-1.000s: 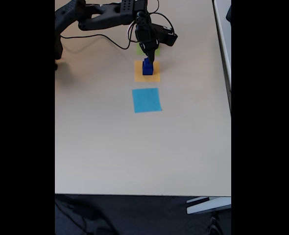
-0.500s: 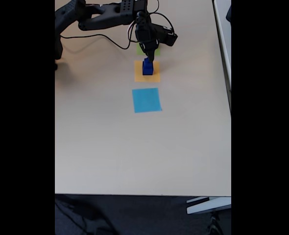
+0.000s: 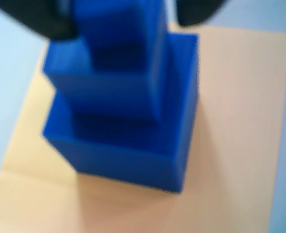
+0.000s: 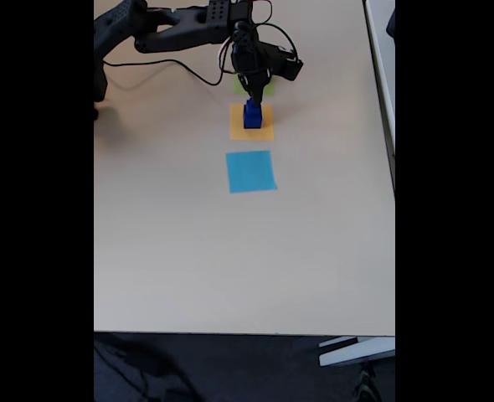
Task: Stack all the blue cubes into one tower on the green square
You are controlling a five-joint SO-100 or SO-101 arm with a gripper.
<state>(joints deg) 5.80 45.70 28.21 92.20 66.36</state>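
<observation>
In the fixed view, going from the near edge to the far edge of the pale beige table (image 4: 230, 268), the first thing is a flat light-blue paper square (image 4: 250, 171), lying near the middle of the table. Just past it, toward 12 o'clock, lies a flat orange paper square (image 4: 264, 131). On this orange square stands the tower (image 4: 252, 115) of solid dark blue cubes. In the wrist view the big bottom cube (image 3: 133, 155) sits on the orange square (image 3: 230, 121), with a middle-sized cube (image 3: 109, 92) on top of it and a small cube (image 3: 119, 24) on top of that one. The picture is blurry. Two dark fingertips (image 3: 41, 22) of the black gripper (image 3: 123, 14) sit at the left and right sides of the small top cube, with a gap still at the right one, so the gripper is still closing on that cube. In the fixed view the gripper (image 4: 252, 100) points down onto the tower's top. Past the tower, at 12 o'clock, a bit of the flat light green paper square (image 4: 268, 86) peeks out from under the black arm (image 4: 188, 29), which reaches in from 10 o'clock.
</observation>
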